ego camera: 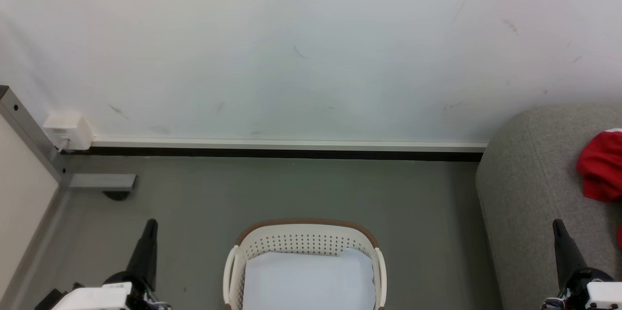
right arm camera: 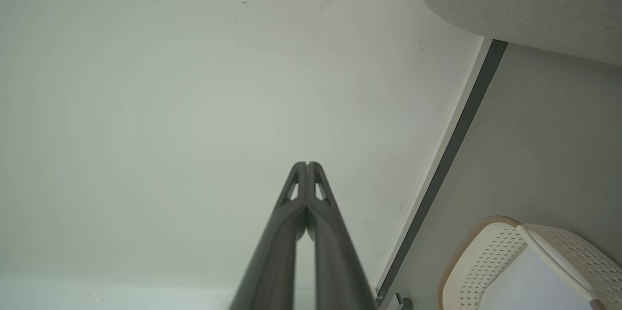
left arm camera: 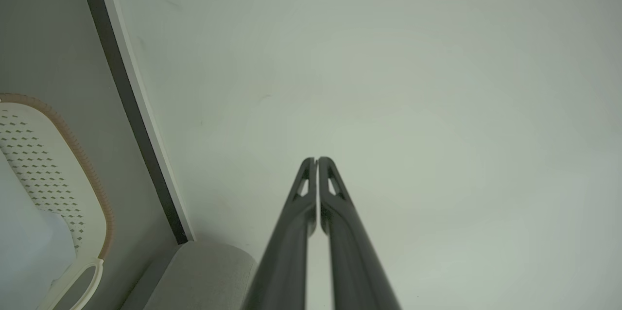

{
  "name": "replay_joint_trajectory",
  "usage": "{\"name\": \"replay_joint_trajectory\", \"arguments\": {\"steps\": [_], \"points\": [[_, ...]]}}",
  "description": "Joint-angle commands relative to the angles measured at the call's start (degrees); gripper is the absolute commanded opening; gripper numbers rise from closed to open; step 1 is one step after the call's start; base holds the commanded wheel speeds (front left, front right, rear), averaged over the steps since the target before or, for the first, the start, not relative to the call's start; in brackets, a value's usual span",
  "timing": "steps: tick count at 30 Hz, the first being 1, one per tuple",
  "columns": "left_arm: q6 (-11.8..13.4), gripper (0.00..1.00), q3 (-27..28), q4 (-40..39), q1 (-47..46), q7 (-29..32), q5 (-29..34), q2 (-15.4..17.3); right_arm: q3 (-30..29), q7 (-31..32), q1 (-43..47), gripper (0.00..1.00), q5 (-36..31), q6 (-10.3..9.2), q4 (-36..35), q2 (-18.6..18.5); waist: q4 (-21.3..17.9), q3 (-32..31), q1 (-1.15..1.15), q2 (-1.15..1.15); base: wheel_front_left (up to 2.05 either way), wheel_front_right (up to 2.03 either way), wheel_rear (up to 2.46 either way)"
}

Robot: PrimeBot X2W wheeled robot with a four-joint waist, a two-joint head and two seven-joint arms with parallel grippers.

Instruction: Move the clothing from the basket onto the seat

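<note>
As seen from the head camera, the basket (ego camera: 303, 232) sits on the grey floor (ego camera: 291, 188) at bottom centre, between my two grippers, its brown rim band towards the wall (ego camera: 311, 47). Its inside shows a pale bluish-white surface. The clothing (ego camera: 600, 171), a red bundle with a sliver of white on top, lies on the seat (ego camera: 525, 179) at the right edge. It is up and right of the right gripper (ego camera: 558, 225) and apart from it. The left gripper (ego camera: 150, 226) points up over the floor at lower left, well apart from the clothing, with the basket in between. From this angle each gripper reads as one dark spike, so I cannot judge the gap here.

Left wrist: the left gripper's fingers (left arm camera: 301, 232) meet at the tips, aimed at bare wall, nothing between them. The basket's perforated side (left arm camera: 43, 154) is at the left edge and a rounded corner of the seat (left arm camera: 209, 271) at bottom left, both well off the fingertips.

Right wrist: the fingers (right arm camera: 330, 242) are pressed together at the tips, gripping nothing, pointing at the wall. The seat's rounded edge (right arm camera: 525, 4) is at top right and the basket (right arm camera: 481, 261) at lower right, with the dark skirting strip (right arm camera: 452, 149) running between them and the fingers.
</note>
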Motion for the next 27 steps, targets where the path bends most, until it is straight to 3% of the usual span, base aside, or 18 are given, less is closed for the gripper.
{"name": "replay_joint_trajectory", "arguments": {"steps": [1,27], "points": [[-0.4,0.00,0.1,-0.2,-0.4,0.2,-0.8,0.1,-0.3,0.2,-0.7,0.00,0.0,-0.12,-0.3,0.1,0.0,0.0,0.00,0.00,0.00,0.00,0.00],[-0.4,0.00,0.1,-0.2,-0.4,0.2,-0.8,0.1,-0.3,0.2,-0.7,0.00,-0.1,-0.12,-0.3,0.1,0.0,0.0,0.00,0.00,0.00,0.00,0.00]]}}
